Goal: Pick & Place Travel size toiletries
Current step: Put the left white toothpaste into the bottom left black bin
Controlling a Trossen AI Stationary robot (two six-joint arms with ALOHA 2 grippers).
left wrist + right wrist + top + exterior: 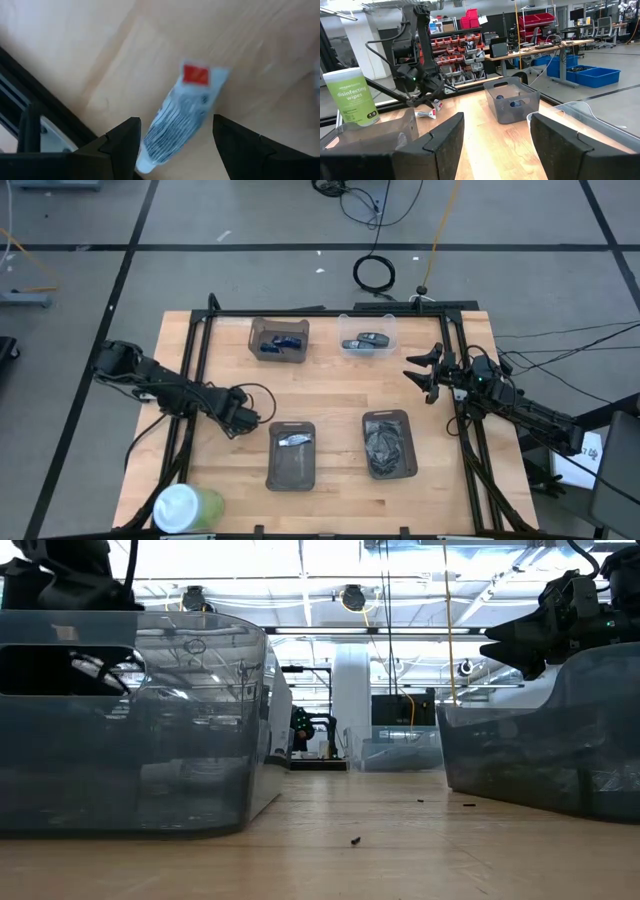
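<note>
A white-and-silver tube [182, 117] with a red square at its flat end lies on the bare wood between the open fingers of my left gripper [176, 120], [245, 416], left of the near-left dark tray [292, 470]. The right wrist view shows that tube [433, 108] just under the left gripper. Another tube [293, 440] lies inside that tray. My right gripper [421, 375], [495, 120] hangs open above the table's right side, holding nothing. My left gripper comes at the tube from above, with one finger on each side of it. The tube's cap end [147, 162] lies close to one finger [125, 142], and a gap shows at the other finger. I cannot tell whether it touches.
A second dark tray [388, 465] holds dark items. At the far side stand a grey bin [279, 340] with blue things and a clear bin [367, 340]. A wipes canister [185, 508] stands at the near-left corner. Black frame rails [195, 370] run along the table's sides.
</note>
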